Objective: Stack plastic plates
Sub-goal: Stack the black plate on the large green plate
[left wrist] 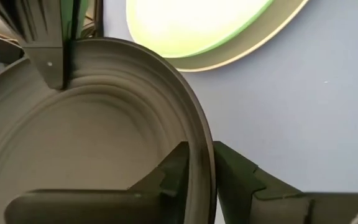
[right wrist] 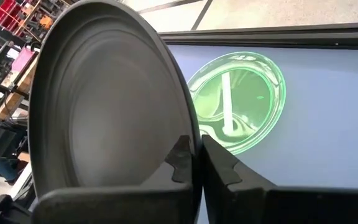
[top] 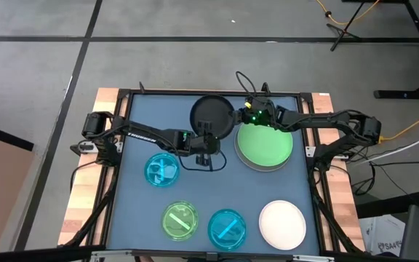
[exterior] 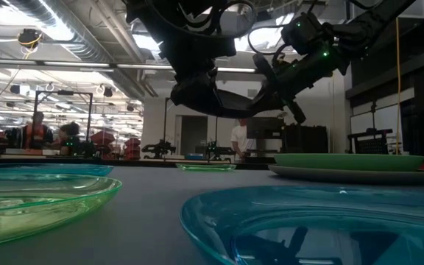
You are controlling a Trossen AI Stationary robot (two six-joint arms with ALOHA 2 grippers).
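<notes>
While both arms meet over the far middle of the table, the black plate [top: 211,115] hangs in the air between them, each gripper on its rim; this looks like a handover. The right gripper [right wrist: 194,163] is clenched tight on the plate's edge. The left gripper [left wrist: 199,169] straddles the rim with its fingers looser, apparently letting go. At about four o'clock from the black plate, the light green plate [top: 265,143] lies on the grey plate [top: 248,164], likely the growing stack. The white plate [top: 282,223] and the translucent blue plate [top: 161,169] wait nearer the front edge.
</notes>
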